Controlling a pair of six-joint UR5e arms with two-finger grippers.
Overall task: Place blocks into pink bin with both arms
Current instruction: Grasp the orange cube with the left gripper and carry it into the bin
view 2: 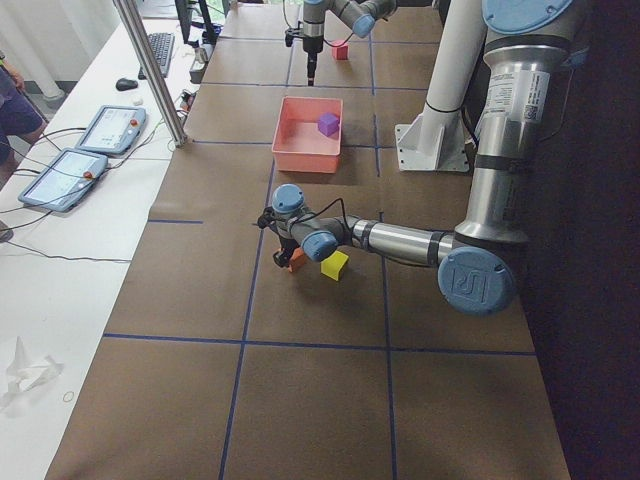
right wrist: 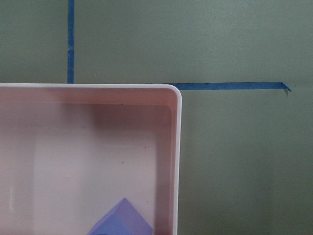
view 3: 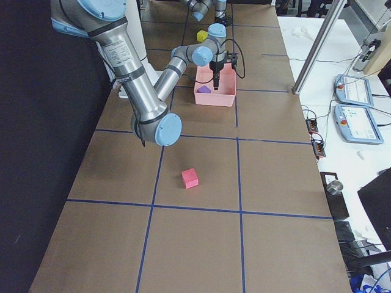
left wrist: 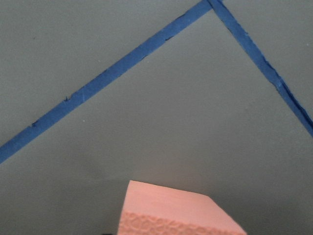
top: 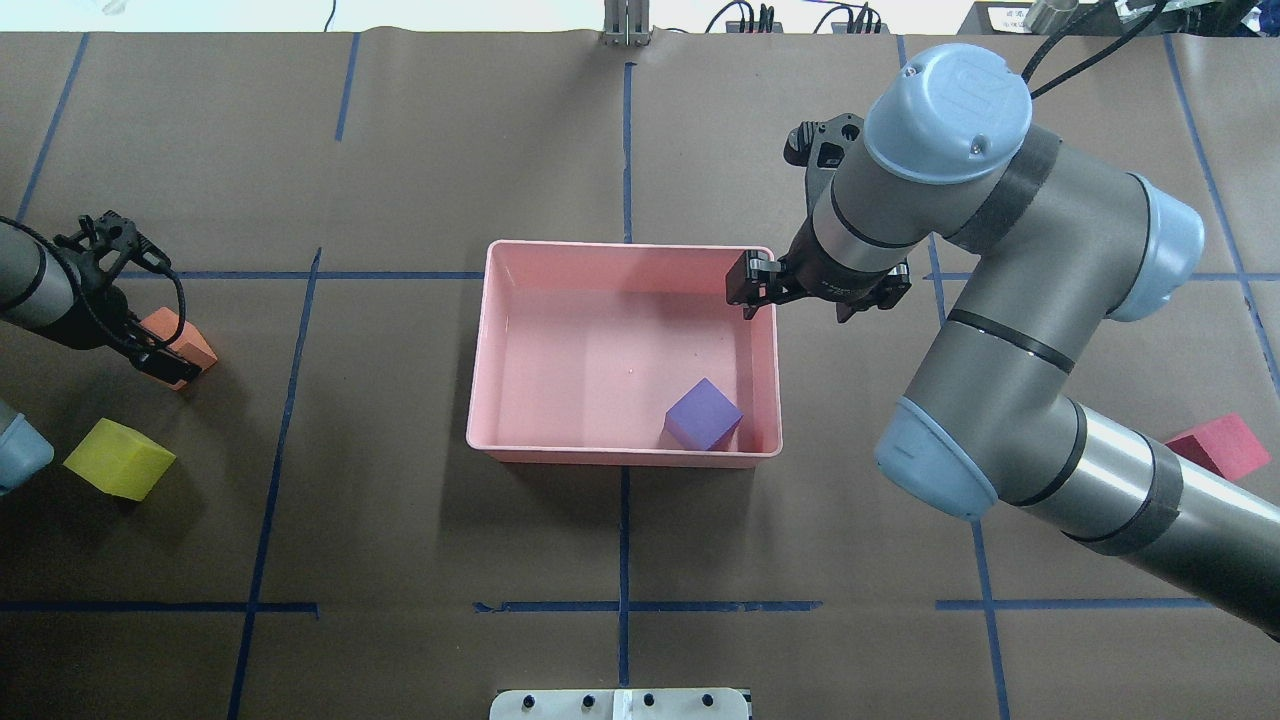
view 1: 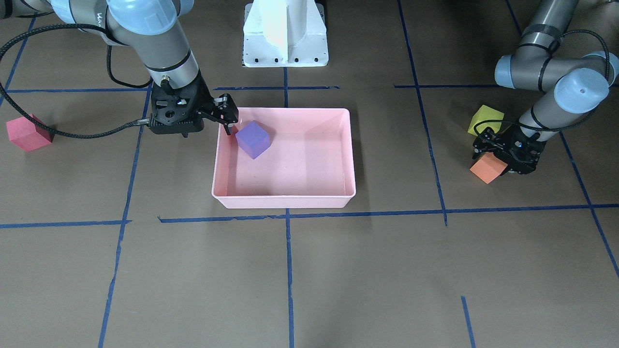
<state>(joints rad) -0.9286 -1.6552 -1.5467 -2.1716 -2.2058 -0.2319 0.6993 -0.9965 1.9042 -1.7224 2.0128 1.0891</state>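
Note:
The pink bin sits mid-table, also in the overhead view. The purple block lies inside it near a corner, also in the right wrist view. My right gripper hovers above that end wall, open and empty. My left gripper is down at the table, closing on the orange block, which fills the bottom of the left wrist view. The yellow-green block lies just beside it. The red block lies alone on the right arm's side.
The white base pedestal stands behind the bin. Blue tape lines cross the brown table cover. A metal post and tablets stand on the side table beyond the far edge.

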